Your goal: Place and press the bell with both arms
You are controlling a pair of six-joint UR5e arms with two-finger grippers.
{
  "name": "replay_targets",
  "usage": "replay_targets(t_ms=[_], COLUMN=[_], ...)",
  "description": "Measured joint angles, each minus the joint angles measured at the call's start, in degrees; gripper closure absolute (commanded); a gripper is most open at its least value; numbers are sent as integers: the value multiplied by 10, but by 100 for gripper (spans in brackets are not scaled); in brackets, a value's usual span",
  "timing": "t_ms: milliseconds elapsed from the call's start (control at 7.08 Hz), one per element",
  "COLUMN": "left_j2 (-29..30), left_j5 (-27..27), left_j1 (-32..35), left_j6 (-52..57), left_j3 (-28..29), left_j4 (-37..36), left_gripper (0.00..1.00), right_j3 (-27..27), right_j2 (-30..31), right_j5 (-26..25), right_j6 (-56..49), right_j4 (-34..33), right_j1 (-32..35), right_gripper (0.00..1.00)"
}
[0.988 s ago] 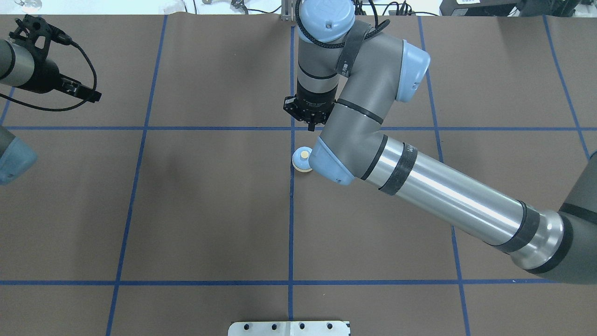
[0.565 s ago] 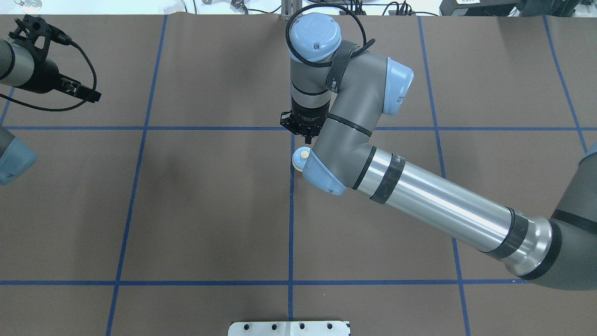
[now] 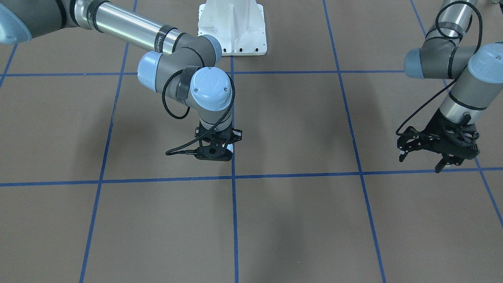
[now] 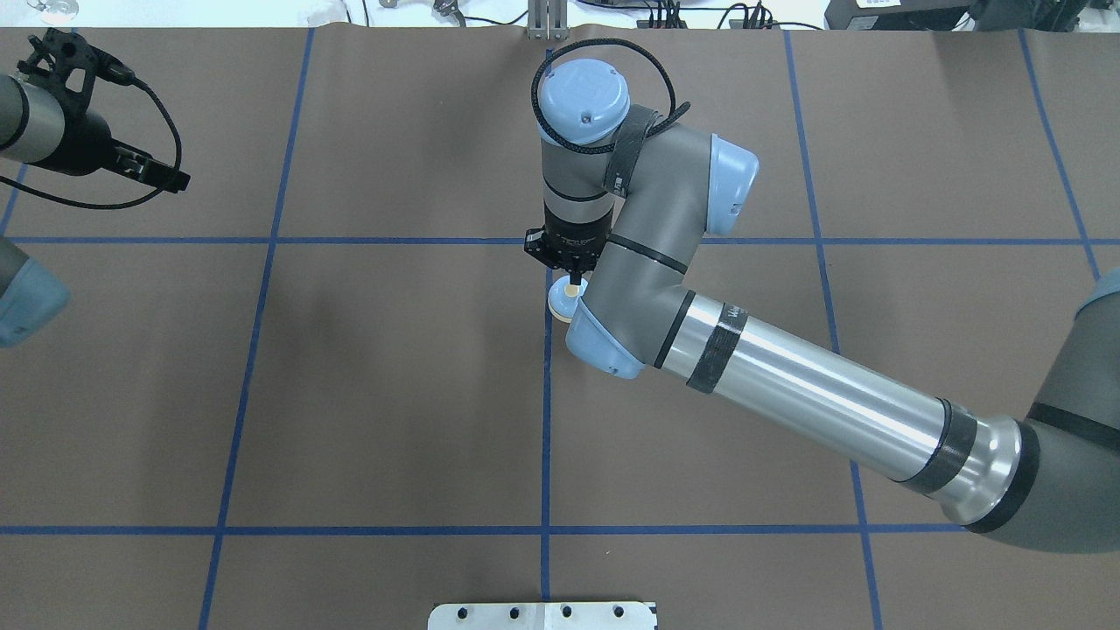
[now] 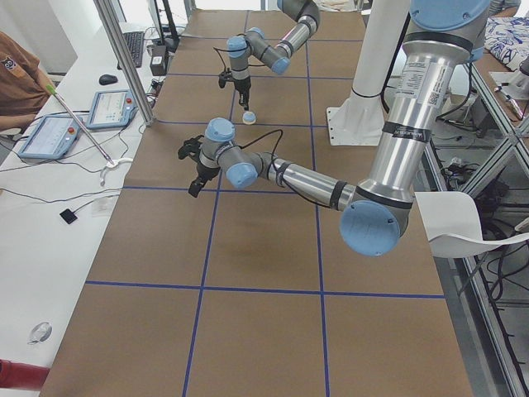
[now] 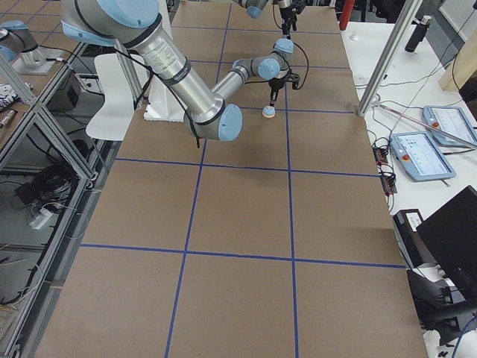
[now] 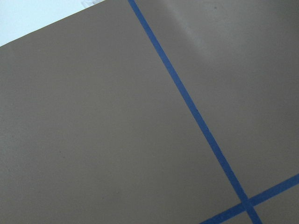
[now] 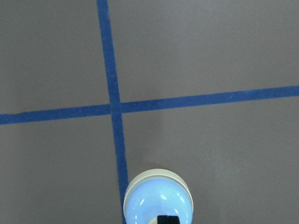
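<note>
The light-blue bell [image 4: 560,300] stands on the brown mat by the middle blue line. It also shows in the right wrist view [image 8: 154,200] and both side views [image 6: 268,112] [image 5: 249,117]. My right gripper [image 4: 572,282] points straight down, shut, with its black tip [image 8: 168,219] over the bell's button, which is hidden. I cannot tell whether the tip presses it. In the front view the right wrist covers all but a sliver of the bell [image 3: 230,148]. My left gripper [image 3: 420,162] hangs open and empty above the mat, far off to my left [image 5: 190,168].
Blue tape lines [image 4: 546,437] divide the mat into squares. The white pedestal [image 3: 232,27] stands at my base. A metal post [image 6: 387,60] and a desk with tablets [image 5: 111,107] stand beyond the mat's far edge.
My right arm has drawn back toward my base, and its gripper tip has moved from beyond the bell to over the bell's button. The left arm has not moved.
</note>
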State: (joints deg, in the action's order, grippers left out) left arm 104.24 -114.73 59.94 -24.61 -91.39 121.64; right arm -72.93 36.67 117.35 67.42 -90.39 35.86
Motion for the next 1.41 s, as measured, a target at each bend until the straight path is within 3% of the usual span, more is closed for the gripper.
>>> replay_targets(t_ms=[706, 988, 1271, 1412], left_j2=[0, 0, 0, -3], left_j5=[0, -1, -2, -7], left_j1=[0, 0, 1, 4], left_j6=[0, 0, 0, 0], left_j3=[1, 1, 0, 0], left_j4=[0, -1, -3, -7], left_gripper=[0, 0, 0, 0], right_j3=[8, -8, -67, -127], right_j2=[-1, -14, -8, 20], right_j5=[-1, 6, 12, 14], right_j6=[4, 7, 7, 3], right_j4=[4, -2, -49, -92], right_j1=[-11, 5, 26, 40], right_gripper=[100, 1, 0, 0])
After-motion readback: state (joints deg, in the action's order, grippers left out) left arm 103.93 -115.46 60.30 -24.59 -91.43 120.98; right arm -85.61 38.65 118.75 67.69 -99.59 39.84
